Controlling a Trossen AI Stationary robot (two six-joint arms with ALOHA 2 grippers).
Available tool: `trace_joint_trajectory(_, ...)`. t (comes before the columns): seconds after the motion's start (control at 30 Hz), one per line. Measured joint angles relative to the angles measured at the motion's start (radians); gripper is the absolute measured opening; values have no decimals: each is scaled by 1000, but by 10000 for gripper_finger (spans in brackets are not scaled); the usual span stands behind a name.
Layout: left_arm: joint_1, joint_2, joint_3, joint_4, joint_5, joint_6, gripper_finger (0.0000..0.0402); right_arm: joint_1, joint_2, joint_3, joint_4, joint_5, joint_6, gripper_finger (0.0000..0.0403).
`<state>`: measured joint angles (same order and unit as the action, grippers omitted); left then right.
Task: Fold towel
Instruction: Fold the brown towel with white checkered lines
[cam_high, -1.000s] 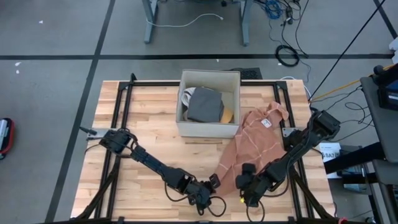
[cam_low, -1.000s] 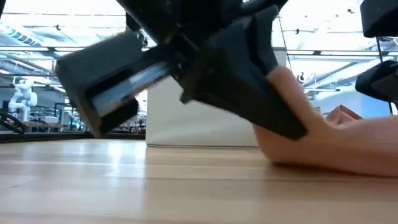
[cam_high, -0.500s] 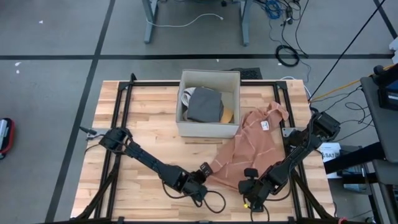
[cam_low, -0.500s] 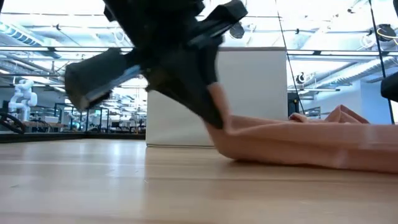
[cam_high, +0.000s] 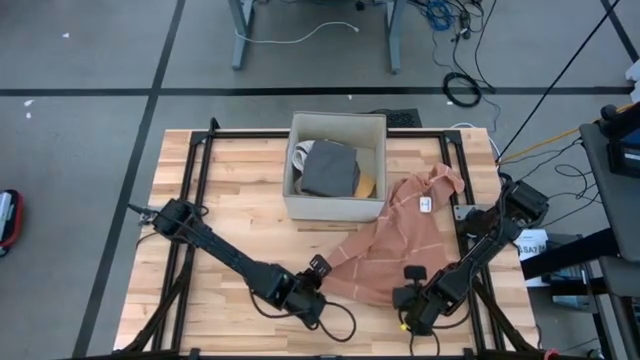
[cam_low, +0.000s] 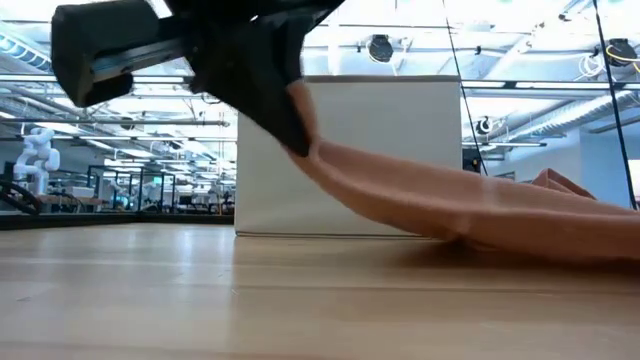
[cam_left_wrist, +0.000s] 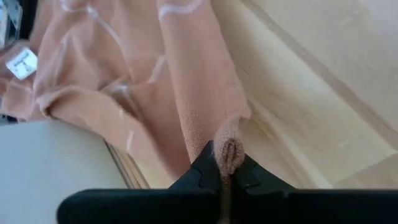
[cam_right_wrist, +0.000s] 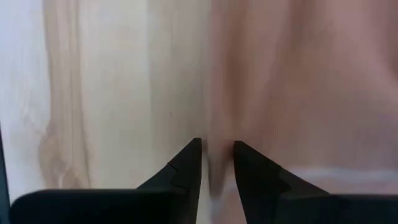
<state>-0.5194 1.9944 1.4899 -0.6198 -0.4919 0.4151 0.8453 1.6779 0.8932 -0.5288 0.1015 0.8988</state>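
Observation:
A salmon towel with thin white lines lies on the wooden table, stretching from beside the white box toward the near edge. My left gripper is shut on the towel's near left corner and holds it above the table. My right gripper points down at the towel's near right edge. Its fingers stand a narrow gap apart with cloth between them. My left gripper pinches the bunched near left corner of the towel between its two fingers, slanting down from the near left. The corner is lifted clear. From it the cloth runs fairly taut down to the part that lies on the table. My right gripper comes from above, pointing nearly straight down, and has a little of the towel's near right edge between its two fingers. One layer or several, I cannot tell. The cloth there lies flat on the table.
The white box holds a folded grey cloth and stands at the table's far middle. A black frame rail runs along the table's sides. Bare wood lies left of the towel.
My left gripper has risen and gone toward the table's left and far side with the towel's near corner. The corner went from lying on the table to lifted clear, and the cloth behind it is drawn out into a slope. My right gripper has shifted slightly toward the right edge.

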Motion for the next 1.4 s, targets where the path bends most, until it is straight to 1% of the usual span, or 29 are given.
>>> trace_joint_trajectory(0.17,1,-4,0,-96,0,-67,0,40,0,0,-11,4,35,82)
trace_joint_trajectory(0.33,-1,-4,0,-138,1,-116,0,93,0,0,-49,12,112,82)
trace_joint_trajectory(0.77,-27,-4,0,-152,10,-149,0,215,-1,1,-123,12,292,82)
trace_joint_trajectory(1.3,-72,-14,0,-156,11,-228,0,299,-2,2,-210,4,435,82)
trace_joint_trajectory(1.4,-75,-14,0,-152,11,-243,0,301,-2,1,-207,0,445,66)
